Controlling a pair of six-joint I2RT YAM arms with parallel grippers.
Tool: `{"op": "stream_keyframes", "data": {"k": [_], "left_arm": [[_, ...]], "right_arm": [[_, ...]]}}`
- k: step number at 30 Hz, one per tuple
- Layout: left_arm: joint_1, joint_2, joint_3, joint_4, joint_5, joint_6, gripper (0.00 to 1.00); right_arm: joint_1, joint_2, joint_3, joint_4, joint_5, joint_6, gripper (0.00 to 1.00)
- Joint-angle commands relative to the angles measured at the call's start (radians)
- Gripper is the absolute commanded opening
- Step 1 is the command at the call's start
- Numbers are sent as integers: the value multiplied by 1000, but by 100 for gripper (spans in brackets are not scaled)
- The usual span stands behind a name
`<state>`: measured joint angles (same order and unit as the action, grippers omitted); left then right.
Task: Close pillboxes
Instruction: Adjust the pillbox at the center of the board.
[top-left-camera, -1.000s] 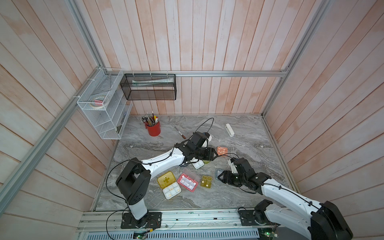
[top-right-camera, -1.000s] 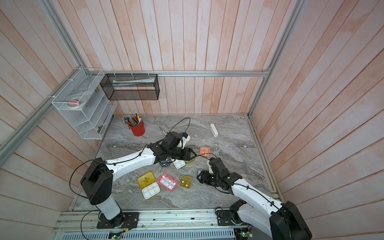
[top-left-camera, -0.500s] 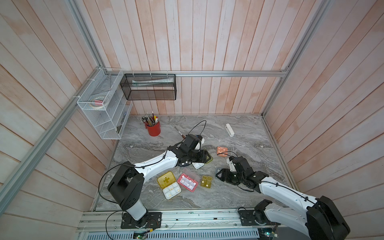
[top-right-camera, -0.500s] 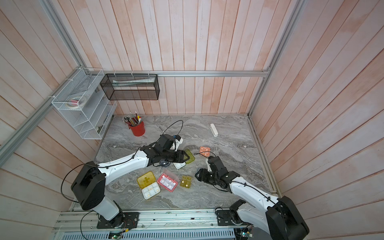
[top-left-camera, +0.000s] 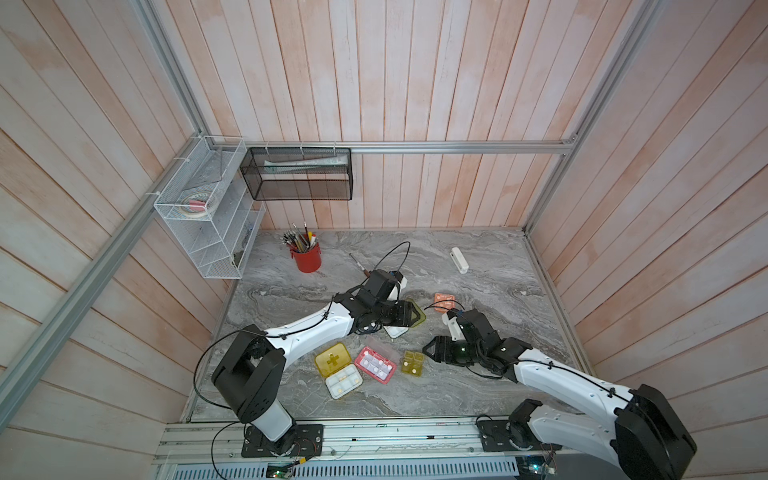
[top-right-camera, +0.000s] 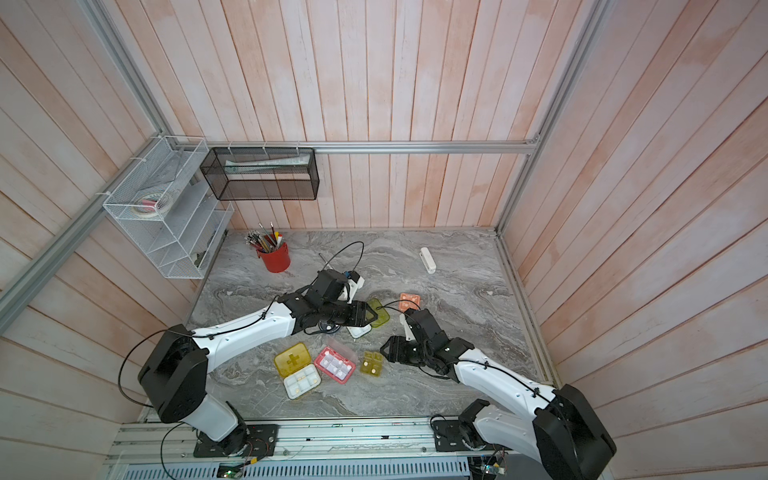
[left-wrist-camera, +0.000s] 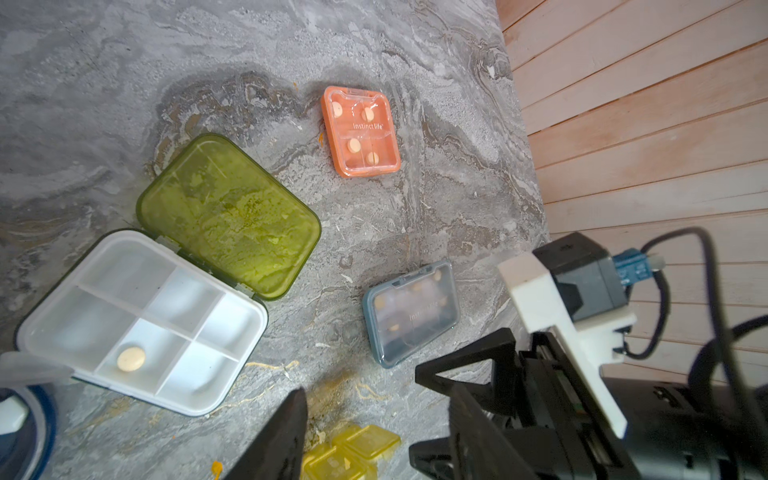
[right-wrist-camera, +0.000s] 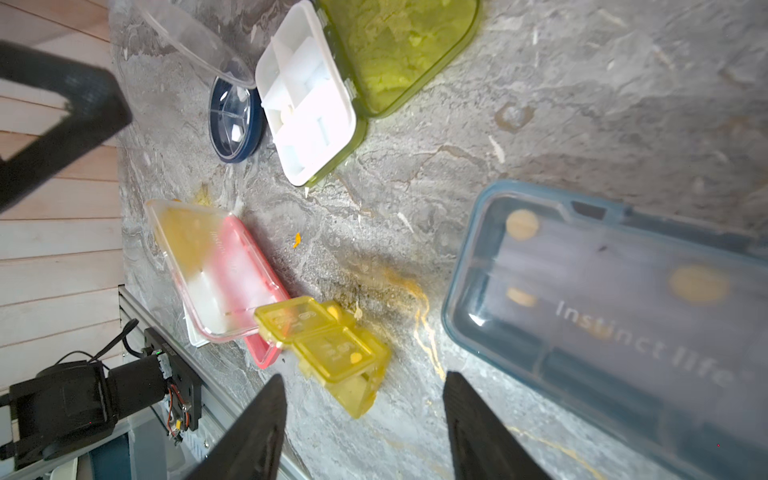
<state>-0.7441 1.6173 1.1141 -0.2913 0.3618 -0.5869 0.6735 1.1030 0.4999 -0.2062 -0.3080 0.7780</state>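
The lime-green pillbox lies open, its lid (left-wrist-camera: 228, 216) flat beside its white tray (left-wrist-camera: 141, 320). My left gripper (top-left-camera: 405, 316) hovers open and empty over that lid. The orange pillbox (left-wrist-camera: 360, 132) and the blue-grey one (left-wrist-camera: 410, 313) are closed. My right gripper (right-wrist-camera: 365, 432) is open and empty, low over the table just short of the small amber pillbox (right-wrist-camera: 332, 349), whose lids stand ajar. The pink pillbox (right-wrist-camera: 224, 270) has its clear lid up. The yellow pillbox with the cross (top-left-camera: 332, 359) lies open. The dark round pillbox (right-wrist-camera: 235, 120) sits open by the lime tray.
A red cup of pens (top-left-camera: 306, 257) stands at the back left and a white oblong bar (top-left-camera: 459, 259) at the back right. Wire baskets (top-left-camera: 208, 216) hang on the left wall. The two arms' grippers are close together mid-table.
My left gripper has drawn back to the left, uncovering the lime lid. My right gripper has crept left toward the amber pillbox. Both stay open.
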Motion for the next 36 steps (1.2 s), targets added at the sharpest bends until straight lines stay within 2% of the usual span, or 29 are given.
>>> {"op": "stream_keyframes", "data": {"k": [1, 13, 26, 36], "left_arm": [[6, -22, -11, 16, 12, 4, 57], [8, -27, -30, 20, 12, 2, 57], [16, -37, -67, 30, 17, 1, 57], [25, -57, -81, 28, 16, 4, 57]], "right_arm": [[6, -11, -14, -42, 38, 8, 63], [2, 8, -54, -26, 65, 23, 63], [-112, 9, -76, -15, 53, -23, 64], [-171, 72, -74, -4, 32, -66, 65]]}}
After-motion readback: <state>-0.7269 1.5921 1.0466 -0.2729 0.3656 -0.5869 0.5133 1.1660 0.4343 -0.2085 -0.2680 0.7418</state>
